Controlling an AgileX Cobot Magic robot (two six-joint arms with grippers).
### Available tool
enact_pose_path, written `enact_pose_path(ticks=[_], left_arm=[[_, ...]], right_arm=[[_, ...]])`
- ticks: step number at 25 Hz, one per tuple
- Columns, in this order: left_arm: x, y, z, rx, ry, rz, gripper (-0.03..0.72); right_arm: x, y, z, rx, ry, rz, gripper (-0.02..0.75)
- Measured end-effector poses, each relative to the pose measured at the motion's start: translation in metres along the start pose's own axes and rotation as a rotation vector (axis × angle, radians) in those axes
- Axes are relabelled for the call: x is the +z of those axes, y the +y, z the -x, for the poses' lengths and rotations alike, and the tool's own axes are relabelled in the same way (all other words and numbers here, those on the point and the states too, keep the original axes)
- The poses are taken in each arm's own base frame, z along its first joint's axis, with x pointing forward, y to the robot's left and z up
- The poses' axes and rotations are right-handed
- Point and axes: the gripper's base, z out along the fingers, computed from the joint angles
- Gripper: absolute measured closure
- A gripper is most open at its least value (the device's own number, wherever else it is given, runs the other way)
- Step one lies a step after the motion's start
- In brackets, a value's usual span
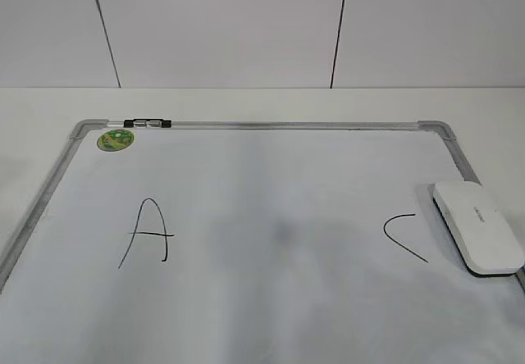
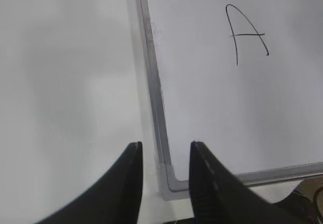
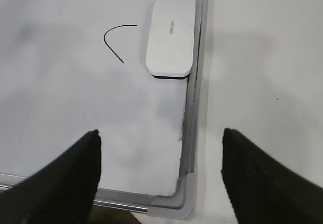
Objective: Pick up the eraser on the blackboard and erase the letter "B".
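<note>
The eraser [image 1: 478, 226] lies flat on the right side of the whiteboard [image 1: 271, 125], beside its right frame, white top up; it also shows in the right wrist view [image 3: 170, 38]. No letter "B" shows; only a faint grey smudge [image 1: 283, 233] lies between the black "A" [image 1: 146, 233] and the black "C" [image 1: 404, 234]. My left gripper [image 2: 165, 151] is open and empty above the board's near left corner [image 2: 171, 183]. My right gripper [image 3: 160, 138] is wide open and empty above the near right corner [image 3: 184, 196], well short of the eraser. Neither gripper shows in the exterior view.
A round green sticker [image 1: 116, 139] sits at the board's far left corner, with a small black-and-silver clip [image 1: 148, 123] on the top frame. The board lies on a white table [image 1: 492, 106]; a white panelled wall [image 1: 221, 28] stands behind.
</note>
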Motion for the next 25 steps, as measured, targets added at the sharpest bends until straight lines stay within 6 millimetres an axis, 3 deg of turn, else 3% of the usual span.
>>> enact_pose_path(ticks=[5,12,17,25], left_arm=[[-0.01,-0.004,-0.055,0.007,-0.12,-0.011,0.452],[-0.026,-0.013,-0.112,0.018,-0.362,-0.081,0.452],[-0.013,-0.013,-0.118,0.013,-0.301,-0.093,0.452],[-0.004,-0.008,-0.111,0.011,-0.382,-0.047,0.452]], right_arm=[[-0.004,0.001,-0.006,-0.006,-0.034,-0.007,0.166],[-0.007,0.002,-0.009,-0.009,-0.06,-0.01,0.166],[-0.016,0.003,-0.015,-0.02,-0.132,-0.02,0.166],[-0.023,0.004,-0.032,-0.04,-0.162,-0.044,0.166]])
